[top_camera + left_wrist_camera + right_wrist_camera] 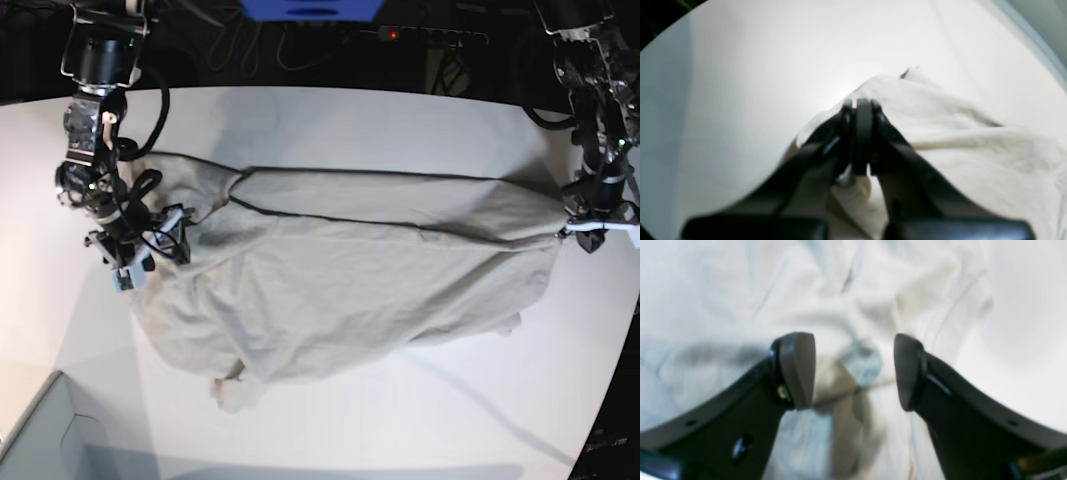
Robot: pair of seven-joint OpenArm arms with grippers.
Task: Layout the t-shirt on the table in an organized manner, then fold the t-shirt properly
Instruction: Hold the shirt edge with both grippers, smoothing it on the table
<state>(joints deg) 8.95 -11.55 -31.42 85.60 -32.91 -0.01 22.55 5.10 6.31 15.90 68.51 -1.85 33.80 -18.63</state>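
Pinching the t-shirt [973,146] at its edge, the left gripper [862,110] is clamped. The right gripper [853,370] gapes above cloth on the table [400,420].

Left gripper [862,133] clamped (right gripper [853,371] agape)

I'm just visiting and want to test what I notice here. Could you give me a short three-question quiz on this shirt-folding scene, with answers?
1. True or false: the t-shirt lies neatly folded on the table.
2. Which gripper has its jaws apart with nothing between them? A) left gripper B) right gripper
3. Fill in: the left gripper is clamped on an edge of the ____.

Key
1. False. It is spread out but rumpled, with a crease running along it and a bunched bit at the near edge.
2. B. Its pads stand wide apart above the cloth.
3. t-shirt. In the base view that corner is drawn out towards the table's side.
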